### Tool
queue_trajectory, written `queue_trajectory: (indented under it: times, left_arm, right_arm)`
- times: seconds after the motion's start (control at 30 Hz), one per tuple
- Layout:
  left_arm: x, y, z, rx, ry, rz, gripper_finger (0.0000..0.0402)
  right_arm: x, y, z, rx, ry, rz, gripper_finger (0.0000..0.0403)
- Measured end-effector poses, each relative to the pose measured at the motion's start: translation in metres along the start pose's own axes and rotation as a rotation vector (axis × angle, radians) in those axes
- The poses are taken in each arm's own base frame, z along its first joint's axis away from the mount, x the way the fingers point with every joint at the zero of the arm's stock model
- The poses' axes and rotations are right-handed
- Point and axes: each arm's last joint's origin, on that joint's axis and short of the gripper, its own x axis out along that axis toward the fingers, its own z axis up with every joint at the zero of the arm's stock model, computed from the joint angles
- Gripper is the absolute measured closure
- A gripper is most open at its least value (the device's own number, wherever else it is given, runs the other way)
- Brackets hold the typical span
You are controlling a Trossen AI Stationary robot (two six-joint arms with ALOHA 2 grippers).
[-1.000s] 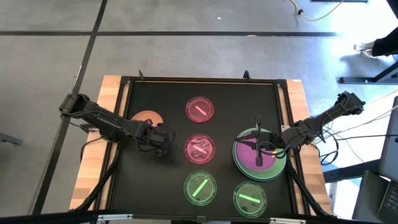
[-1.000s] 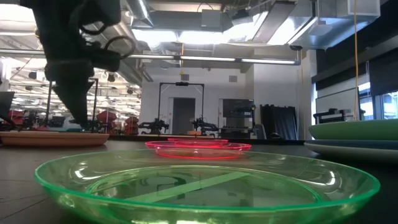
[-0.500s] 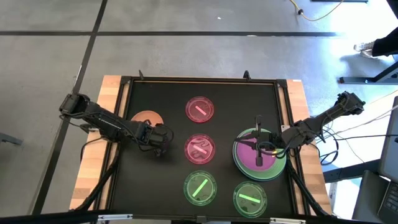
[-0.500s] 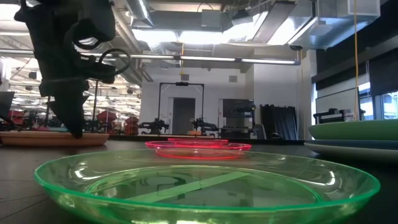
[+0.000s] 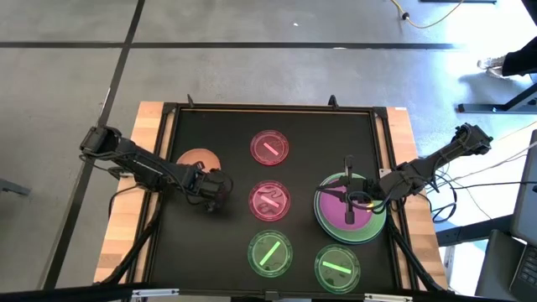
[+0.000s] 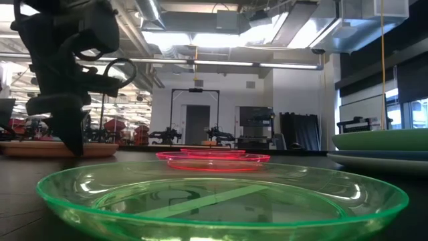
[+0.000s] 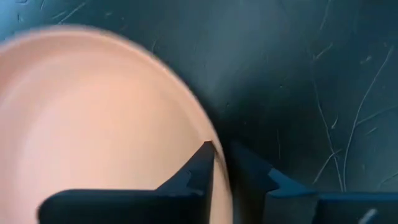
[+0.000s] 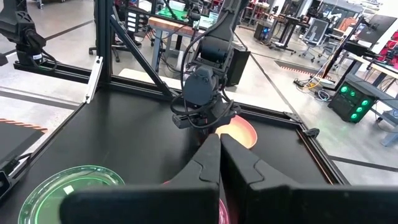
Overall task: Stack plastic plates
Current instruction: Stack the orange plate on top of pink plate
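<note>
The orange plate [image 5: 195,158] lies flat on the black mat at the left, and it fills much of the left wrist view [image 7: 93,118]. My left gripper [image 5: 214,188] points down at the plate's right rim, slightly open. One finger is over the plate and the other is over the mat. A purple plate [image 5: 346,210] tops the stack of large plates [image 5: 323,220] at the right. My right gripper [image 5: 350,201] hovers over that stack, shut and empty. Two pink plates [image 5: 269,148] [image 5: 269,201] and two green plates [image 5: 270,254] [image 5: 337,267] lie flat on the mat. My left gripper comes from above with one finger [image 7: 200,163] inside the orange plate's rim [image 7: 219,180] and one outside it. The plate lies flat on the mat. I cannot tell whether the fingers touch the rim.
A raised black frame [image 5: 172,117] borders the mat, with wooden table edges [image 5: 126,226] outside it. In the low view a green plate [image 6: 221,201] fills the foreground, and the large stack [image 6: 381,144] is at the right. Bare mat lies behind the pink plates.
My left gripper has gone down and toward the table's left edge, onto the right rim of the orange plate. The plates have stayed in place.
</note>
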Motion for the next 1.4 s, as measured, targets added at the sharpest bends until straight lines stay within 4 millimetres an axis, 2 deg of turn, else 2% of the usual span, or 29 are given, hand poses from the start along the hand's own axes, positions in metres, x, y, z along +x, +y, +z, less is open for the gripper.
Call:
queue_trajectory:
  times: [0.17,0.3,0.43,0.67,0.87,1.03,1.17,1.4]
  left_arm:
    - [0.000,-0.001,0.001,0.064,-0.010,-0.005,0.0394]
    - [-0.007,-0.004,0.009,0.123,-0.028,-0.022,0.0393]
    - [-0.023,-0.013,0.024,0.170,-0.086,-0.051,0.0392]
    - [-0.059,-0.035,0.053,0.312,-0.292,-0.132,0.0392]
    - [-0.075,-0.057,0.073,0.516,-0.574,-0.297,0.0392]
    - [-0.073,-0.070,0.085,0.612,-0.713,-0.369,0.0392]
    - [-0.062,-0.080,0.095,0.669,-0.792,-0.389,0.0392]
    - [-0.043,-0.099,0.124,0.721,-0.824,-0.403,0.0392]
  right_arm:
    - [0.000,0.000,0.000,-0.001,0.001,0.000,0.0400]
    - [0.000,0.000,0.000,-0.001,0.002,0.000,0.0400]
    - [0.000,0.000,0.000,-0.002,0.001,0.000,0.0400]
    - [0.000,0.000,0.000,-0.024,0.001,0.000,0.0400]
    - [0.000,0.000,0.000,-0.023,0.001,0.000,0.0400]
    - [0.000,0.000,0.000,-0.023,0.000,0.000,0.0400]
    - [0.000,0.000,0.000,-0.026,-0.002,0.000,0.0400]
    - [0.000,0.000,0.001,-0.041,-0.007,-0.001,0.0400]
